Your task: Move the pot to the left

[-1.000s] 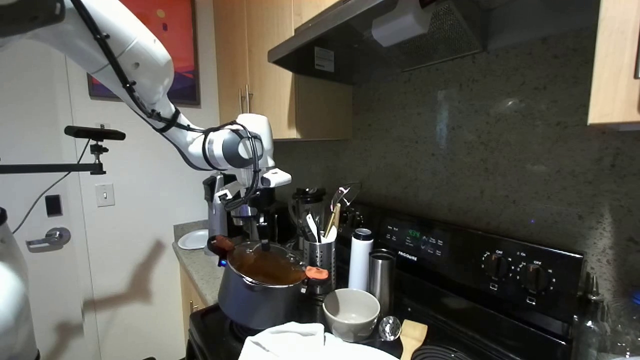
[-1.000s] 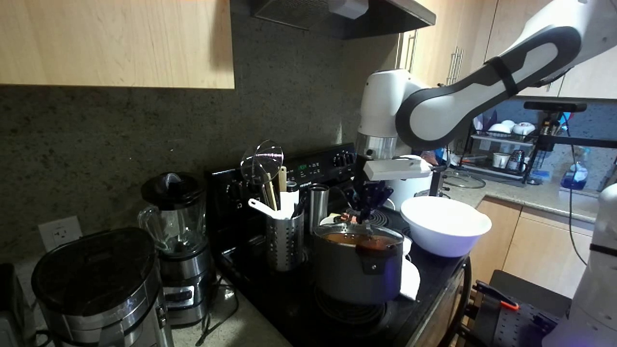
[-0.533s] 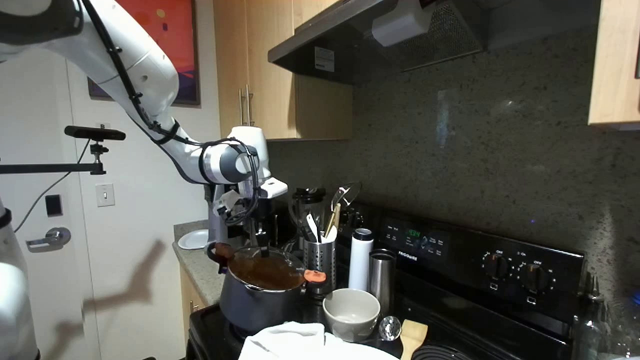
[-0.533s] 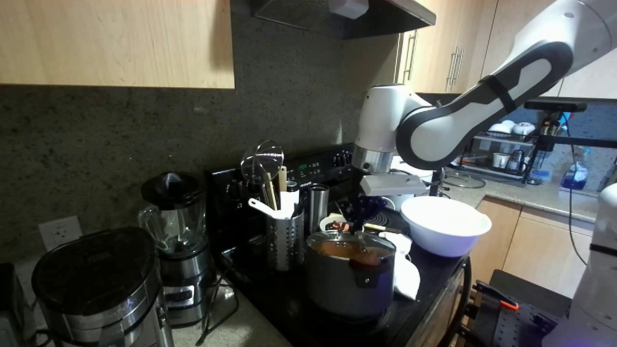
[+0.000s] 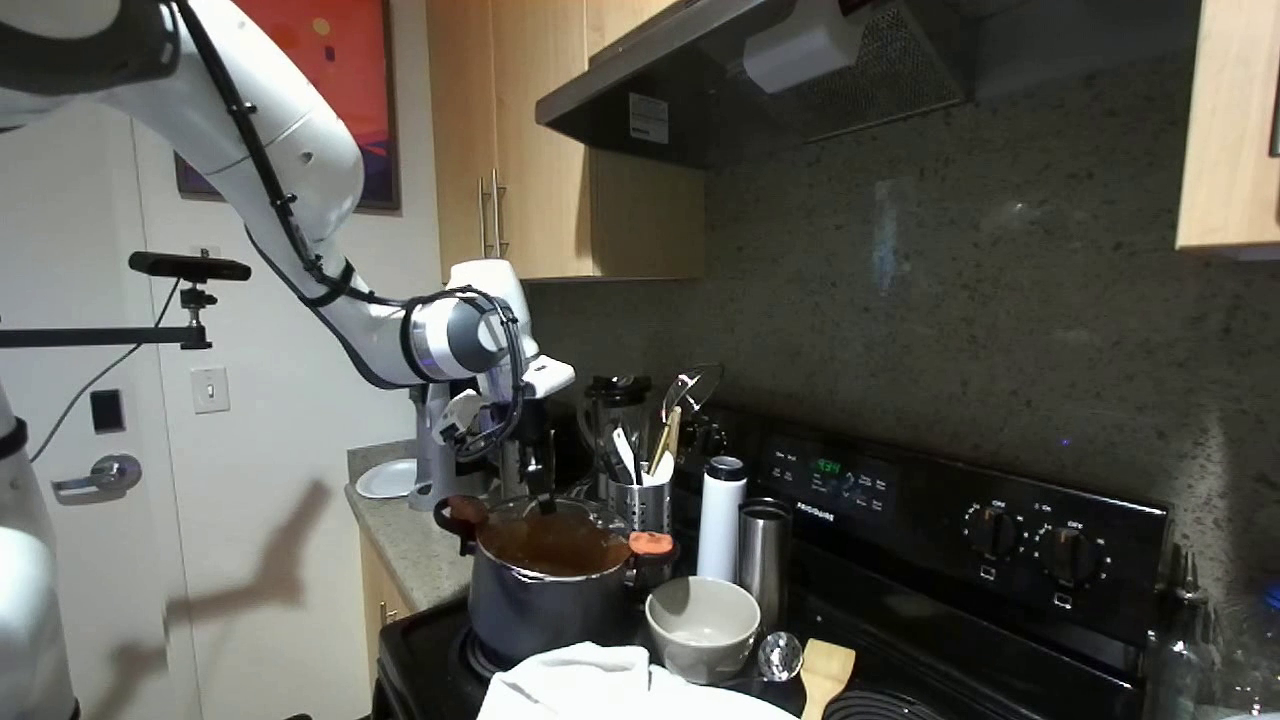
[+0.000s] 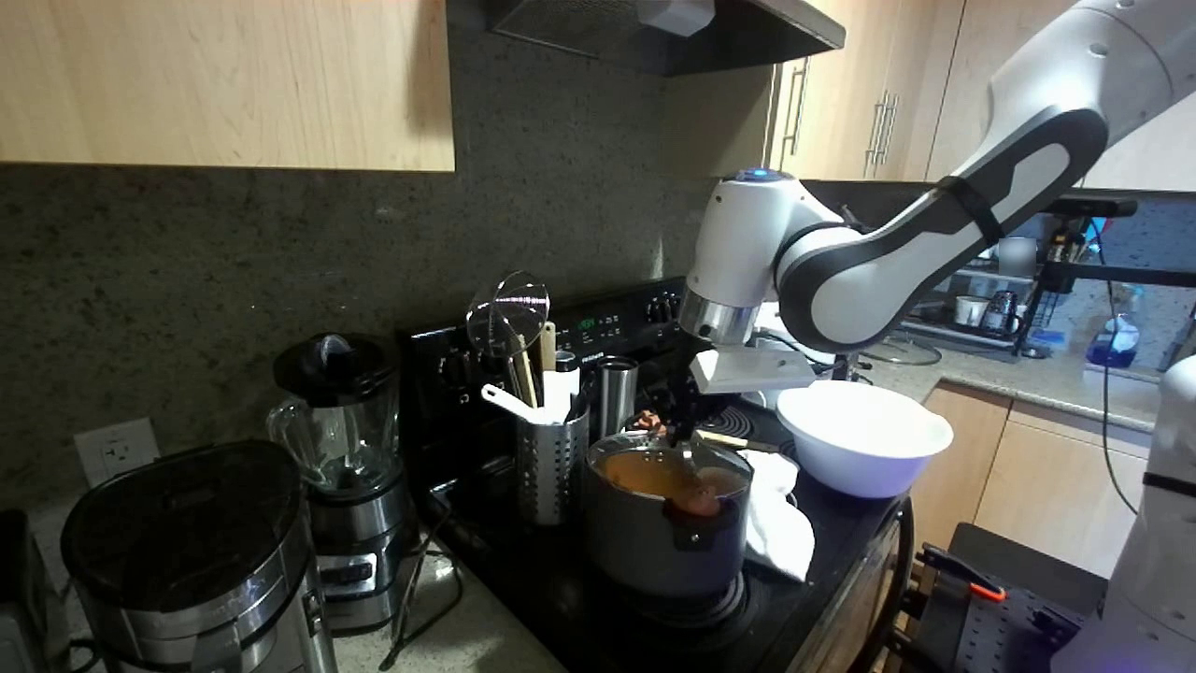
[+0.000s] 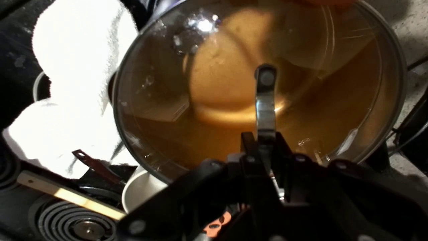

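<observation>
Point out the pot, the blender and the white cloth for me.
Pot (image 6: 637, 535): in an exterior view, on its grey side wall.
Blender (image 6: 349, 453): in an exterior view, on its glass jar.
White cloth (image 7: 78, 78): in the wrist view, near its middle.

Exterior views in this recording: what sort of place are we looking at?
A kitchen, probably in a home, though the pictures cannot settle whose it is. Both exterior views show a stove, a range hood above it and a blender beside it.

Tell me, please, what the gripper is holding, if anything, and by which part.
The gripper holds the lid of the pot by the metal handle on top, pinched between the fingers.
</observation>
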Controlling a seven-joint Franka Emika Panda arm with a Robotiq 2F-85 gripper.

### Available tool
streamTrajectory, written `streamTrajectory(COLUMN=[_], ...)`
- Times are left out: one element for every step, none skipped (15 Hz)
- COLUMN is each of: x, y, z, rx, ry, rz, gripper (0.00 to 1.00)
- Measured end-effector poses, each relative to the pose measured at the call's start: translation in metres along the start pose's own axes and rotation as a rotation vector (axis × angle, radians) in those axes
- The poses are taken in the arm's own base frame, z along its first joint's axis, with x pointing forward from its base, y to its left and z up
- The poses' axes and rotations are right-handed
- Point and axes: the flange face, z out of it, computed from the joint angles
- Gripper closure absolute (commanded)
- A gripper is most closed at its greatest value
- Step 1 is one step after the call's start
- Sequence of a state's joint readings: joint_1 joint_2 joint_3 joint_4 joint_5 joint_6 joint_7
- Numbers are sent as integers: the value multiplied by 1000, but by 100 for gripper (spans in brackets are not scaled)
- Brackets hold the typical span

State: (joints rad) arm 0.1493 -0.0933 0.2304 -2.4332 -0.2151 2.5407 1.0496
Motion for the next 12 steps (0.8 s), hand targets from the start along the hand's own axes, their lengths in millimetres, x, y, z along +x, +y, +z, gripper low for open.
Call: streamTrajectory(x=[-1, -2, -4, -6, -8, -10, -13, -14, -15, -15, -15, -15], y=[0, 0, 1, 2, 3, 4, 6, 6, 6, 5, 4, 3], z=[1, 3, 5, 7, 10, 13, 15, 17, 17, 15, 12, 10], rx=[-4, -11, -19, -26, -36, -46, -53, -56, -57, -50, -42, -36], ry=[15, 26, 36, 46, 55, 62, 66, 69, 71, 77, 83, 87], rz=[-1, -2, -4, -6, -10, -13, -16, -20, -19, -20, -20, -21], gripper=[96, 96, 96, 96, 96, 94, 60, 59, 52, 46, 39, 31])
